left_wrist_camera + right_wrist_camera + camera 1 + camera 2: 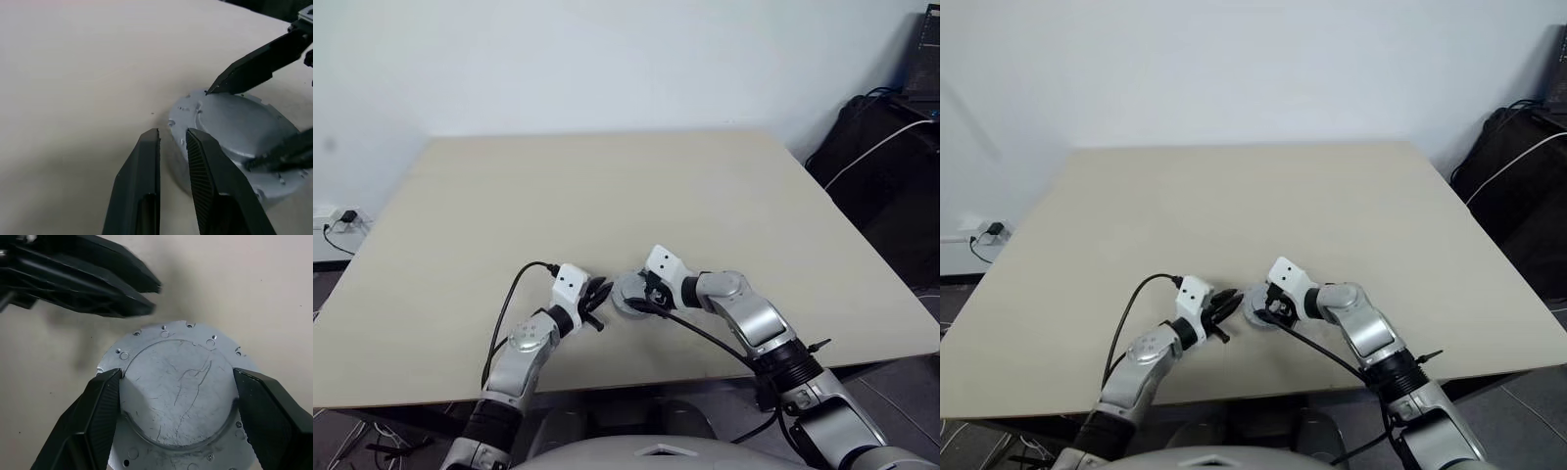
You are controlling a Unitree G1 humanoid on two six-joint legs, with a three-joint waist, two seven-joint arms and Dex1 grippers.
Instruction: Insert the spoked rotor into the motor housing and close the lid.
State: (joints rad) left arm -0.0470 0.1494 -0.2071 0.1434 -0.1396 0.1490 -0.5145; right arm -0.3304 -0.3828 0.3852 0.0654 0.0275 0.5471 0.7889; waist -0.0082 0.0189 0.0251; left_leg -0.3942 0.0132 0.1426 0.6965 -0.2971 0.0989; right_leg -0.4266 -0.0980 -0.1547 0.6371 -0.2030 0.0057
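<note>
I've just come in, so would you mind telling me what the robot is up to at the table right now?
The robot is working on a silver-grey lid lying flat on the beige table, plain face with the raised centre circle up. Its right pincer stands wide, with a finger at either side of the raised circle. The left pincer, nearly closed and holding nothing, sits right beside the lid's edge. The lid seems to rest on top of the rest of the assembly, which is hidden beneath it.

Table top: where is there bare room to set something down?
The table is bare from the far edge down to the grippers, and out to both side edges. It is crowded only near the front edge, where the left gripper and right gripper flank the lid.
</note>
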